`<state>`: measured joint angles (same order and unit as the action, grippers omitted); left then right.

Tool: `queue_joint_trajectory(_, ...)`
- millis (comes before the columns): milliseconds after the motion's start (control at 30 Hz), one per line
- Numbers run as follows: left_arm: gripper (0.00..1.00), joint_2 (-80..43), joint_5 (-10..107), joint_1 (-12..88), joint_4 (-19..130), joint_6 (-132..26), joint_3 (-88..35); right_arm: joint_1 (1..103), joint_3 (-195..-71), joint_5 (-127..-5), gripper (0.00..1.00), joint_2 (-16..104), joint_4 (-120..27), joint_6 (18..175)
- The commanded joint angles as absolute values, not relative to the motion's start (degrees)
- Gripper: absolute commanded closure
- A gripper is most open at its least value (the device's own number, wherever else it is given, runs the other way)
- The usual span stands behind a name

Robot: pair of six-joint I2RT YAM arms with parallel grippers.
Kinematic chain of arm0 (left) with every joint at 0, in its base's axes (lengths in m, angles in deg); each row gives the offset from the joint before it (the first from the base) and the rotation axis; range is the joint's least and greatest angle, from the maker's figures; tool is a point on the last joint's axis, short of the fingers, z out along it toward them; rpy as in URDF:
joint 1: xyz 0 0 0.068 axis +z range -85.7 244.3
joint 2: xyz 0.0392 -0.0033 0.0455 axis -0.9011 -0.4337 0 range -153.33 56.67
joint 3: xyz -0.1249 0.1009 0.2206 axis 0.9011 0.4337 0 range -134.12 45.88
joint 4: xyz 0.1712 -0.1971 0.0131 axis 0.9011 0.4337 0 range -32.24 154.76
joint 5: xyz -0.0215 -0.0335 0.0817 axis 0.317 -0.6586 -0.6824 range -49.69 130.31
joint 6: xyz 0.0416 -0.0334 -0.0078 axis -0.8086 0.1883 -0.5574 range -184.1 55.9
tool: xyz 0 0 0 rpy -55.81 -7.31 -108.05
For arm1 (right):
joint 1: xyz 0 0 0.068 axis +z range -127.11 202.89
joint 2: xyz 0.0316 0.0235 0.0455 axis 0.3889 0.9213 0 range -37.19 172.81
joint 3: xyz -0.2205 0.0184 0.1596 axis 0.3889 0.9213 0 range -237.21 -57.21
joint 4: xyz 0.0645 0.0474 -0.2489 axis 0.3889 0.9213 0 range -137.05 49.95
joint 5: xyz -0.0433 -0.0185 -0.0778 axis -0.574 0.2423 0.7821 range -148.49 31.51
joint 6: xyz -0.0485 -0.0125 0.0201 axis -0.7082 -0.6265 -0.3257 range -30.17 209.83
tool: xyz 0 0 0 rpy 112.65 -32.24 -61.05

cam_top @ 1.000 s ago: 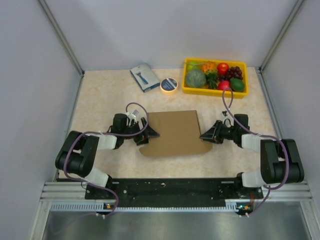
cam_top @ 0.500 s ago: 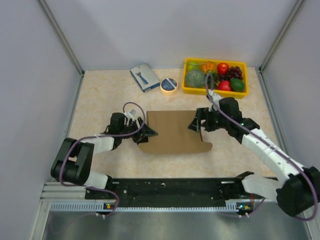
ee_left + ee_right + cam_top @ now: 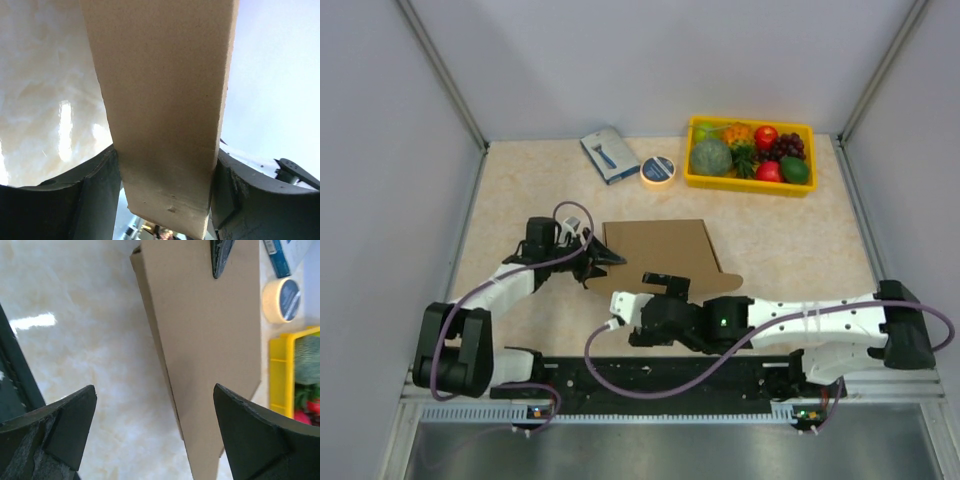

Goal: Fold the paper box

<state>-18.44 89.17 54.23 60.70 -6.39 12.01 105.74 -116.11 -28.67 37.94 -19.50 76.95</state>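
- Now the right end effector (image 3: 155, 390) is off the box (image 3: 665, 250). A second ago it pinched the box's right edge. Now its two fingers (image 3: 65, 425) stand wide apart and hold nothing.
- The right arm (image 3: 820, 318) has swung away from that edge. It stretches long and raised across the front of the surface (image 3: 520, 200). It reaches from its base on the right all the way to the near side of the box.
- The left end effector (image 3: 605, 258) was open a second ago. Now it has closed on the box's left edge, and a strip of brown card sits tight between its fingers.
- The box lies near the middle of the surface. It looks flat and has slid a little to the left.
- So only the left side holds the box now. I think the right side is moving to a new spot to grab or push a flap. The folding looks like it has hardly started.
- The left arm (image 3: 505, 285) is stretched forward from its base with a bent elbow. Its wrist points to the right, in toward the box.
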Motion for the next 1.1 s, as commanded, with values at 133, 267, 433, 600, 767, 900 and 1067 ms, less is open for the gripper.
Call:
queue_joint_trajectory(133, 0.51, -12.6, 96.12, 56.3, 65.23, 0.67, 12.39, 108.76, -117.16, -16.84, 0.01, 42.52, -25.6, 62.07)
queue_joint_trajectory(267, 0.51, -10.13, 97.44, 56.65, 66.46, 3.47, 12.65, 109.02, -114.53, -13.24, 0.02, 44.28, -29.72, 59.26)
queue_joint_trajectory(433, 0.51, -7.23, 98.75, 56.74, 69.18, 3.66, 13.44, 108.84, -113.2, -6.2, 0.03, 47.27, -40.08, 52.05)
queue_joint_trajectory(600, 0.47, -4.86, 99.29, 56.83, 71.9, 2.09, 13.36, 108.05, -111.97, -4.53, 0.23, 48.59, -43.71, 47.74)
queue_joint_trajectory(767, 0.17, -1.96, 94.56, 57.88, 78.84, -8.86, 9.76, 107.88, -113.28, -7.15, 0.59, 46.22, -37.41, 50.89)
queue_joint_trajectory(900, 0.07, 2.6, 84.99, 59.2, 92.34, -21.09, 4.23, 105.95, -116.8, -13.74, 0.62, 42.89, -23.63, 57.3)
queue_joint_trajectory(1067, 0.03, 14.54, 60.66, 59.99, 104.42, -33.14, -3.77, 102.52, -124.79, -24.35, 0.6, 40.33, -9.64, 63.55)
